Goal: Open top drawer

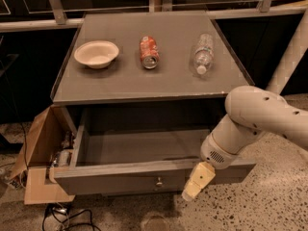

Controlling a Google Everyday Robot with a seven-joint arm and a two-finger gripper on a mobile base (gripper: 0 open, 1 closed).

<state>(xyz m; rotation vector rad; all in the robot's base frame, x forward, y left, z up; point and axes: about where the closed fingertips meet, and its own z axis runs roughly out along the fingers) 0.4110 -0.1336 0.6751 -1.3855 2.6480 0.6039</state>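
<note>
Below the front edge of the table [144, 88], the pincer [196, 184] hangs before the front panel of the top drawer [120, 177], just right of its knob [158, 181]; wide or narrow, I cannot tell. That drawer stands pulled well out. Farther back on the table sit a bowl [96, 54], a can [149, 52] and a bottle [203, 53], left to right

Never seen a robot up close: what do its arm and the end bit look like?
The arm is a smooth cream-white tube with rounded joints and small dark dots; a patch of vent holes marks the wrist. The gripper, pale yellow and blocky, sits at the front of the top drawer, right of its knob.
</note>
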